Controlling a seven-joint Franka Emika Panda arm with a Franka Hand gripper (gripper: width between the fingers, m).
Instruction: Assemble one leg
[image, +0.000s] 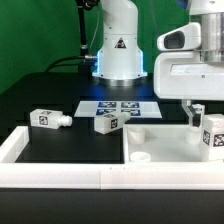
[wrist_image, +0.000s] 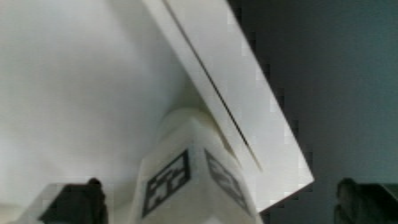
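White frame rail (image: 60, 178) across the foreground, bordering the black table (image: 60, 145). Panel (image: 165, 143), white, with round holes, at the exterior view's right. Gripper (image: 197, 115) above its right end, fingers open, one leg (image: 212, 135) standing upright on the panel; tag visible in wrist view (wrist_image: 178, 180). Two spare legs (image: 47, 119) (image: 108, 122) lying on the table. Marker board (image: 118, 105) behind them.
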